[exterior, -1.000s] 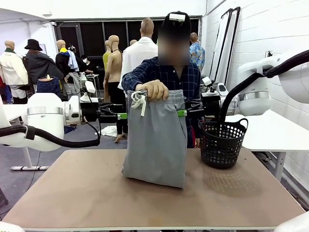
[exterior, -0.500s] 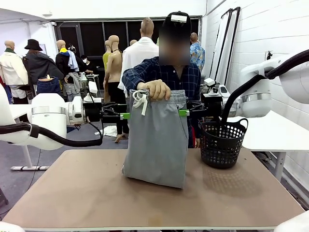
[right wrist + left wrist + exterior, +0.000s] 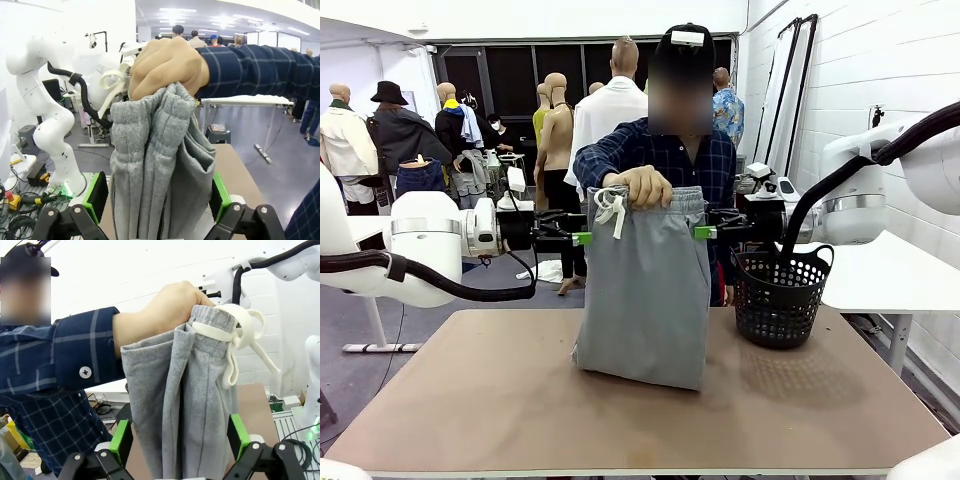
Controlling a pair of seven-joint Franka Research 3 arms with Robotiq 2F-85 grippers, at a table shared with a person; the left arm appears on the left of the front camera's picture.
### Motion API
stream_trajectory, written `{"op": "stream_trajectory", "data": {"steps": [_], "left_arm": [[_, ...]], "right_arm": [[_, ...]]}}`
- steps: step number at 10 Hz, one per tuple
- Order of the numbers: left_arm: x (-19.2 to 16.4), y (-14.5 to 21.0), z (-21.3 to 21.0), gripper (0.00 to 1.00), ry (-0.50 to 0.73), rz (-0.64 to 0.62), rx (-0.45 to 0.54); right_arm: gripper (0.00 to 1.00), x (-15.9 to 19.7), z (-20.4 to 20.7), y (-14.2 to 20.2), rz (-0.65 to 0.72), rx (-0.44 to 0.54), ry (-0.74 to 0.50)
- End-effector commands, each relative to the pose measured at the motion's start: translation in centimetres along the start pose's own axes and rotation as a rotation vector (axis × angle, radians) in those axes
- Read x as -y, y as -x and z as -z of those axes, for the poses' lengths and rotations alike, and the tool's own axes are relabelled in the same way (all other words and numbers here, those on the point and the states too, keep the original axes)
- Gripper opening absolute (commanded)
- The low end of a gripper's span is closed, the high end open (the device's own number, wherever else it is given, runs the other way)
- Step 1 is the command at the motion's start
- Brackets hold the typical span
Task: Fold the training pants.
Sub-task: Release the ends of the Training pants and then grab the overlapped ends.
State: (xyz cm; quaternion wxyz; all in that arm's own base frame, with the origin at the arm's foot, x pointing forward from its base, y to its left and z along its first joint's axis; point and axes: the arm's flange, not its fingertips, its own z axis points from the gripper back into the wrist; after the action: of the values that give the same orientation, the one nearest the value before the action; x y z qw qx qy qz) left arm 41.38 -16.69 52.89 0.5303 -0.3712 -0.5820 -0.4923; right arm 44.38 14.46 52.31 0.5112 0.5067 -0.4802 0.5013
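a person at the far side of the table (image 3: 500, 400) holds the training pants (image 3: 645, 290) up by the waistband (image 3: 685, 200). one hand (image 3: 638, 186) is bunched around the ribbing next to the white drawstring (image 3: 608, 208). the grey pants hang in a narrow, doubled-over column, and the lower end rests in a soft fold on the tabletop, a little toward the person's side of centre. this looks like an offer: the cloth is raised and pulled straight so that both side edges are within reach of the machines.

the left gripper (image 3: 179, 440) comes in at one edge just below the waistband, and the right gripper (image 3: 157, 196) at the other. each has its green pads spread wide, one on either side of the hanging fabric. both sets of jaws are released and nothing is pinched. the wrist cameras show a gap between the pads and the jersey, so for now the person's grip alone carries the weight. to my eye the handover is about to happen and the folding itself has not started.

a black mesh basket (image 3: 775, 300) stands on the table just to the right of the pants, apart from them. nothing rises above its rim, and i can see nothing through the lattice, though its floor is hard to read from here.
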Motion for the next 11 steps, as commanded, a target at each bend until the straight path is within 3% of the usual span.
{"op": "stream_trajectory", "data": {"steps": [1,11], "left_arm": [[-0.7,0.1,0.6,1.0,0.009,0.033,0.003],[-2.8,0.3,2.4,1.0,0.023,0.037,0.0]], "right_arm": [[1.0,-0.4,0.9,-0.3,-0.009,-0.005,0.001],[1.0,-1.9,2.4,0.3,-0.007,-0.004,-0.049]]}}
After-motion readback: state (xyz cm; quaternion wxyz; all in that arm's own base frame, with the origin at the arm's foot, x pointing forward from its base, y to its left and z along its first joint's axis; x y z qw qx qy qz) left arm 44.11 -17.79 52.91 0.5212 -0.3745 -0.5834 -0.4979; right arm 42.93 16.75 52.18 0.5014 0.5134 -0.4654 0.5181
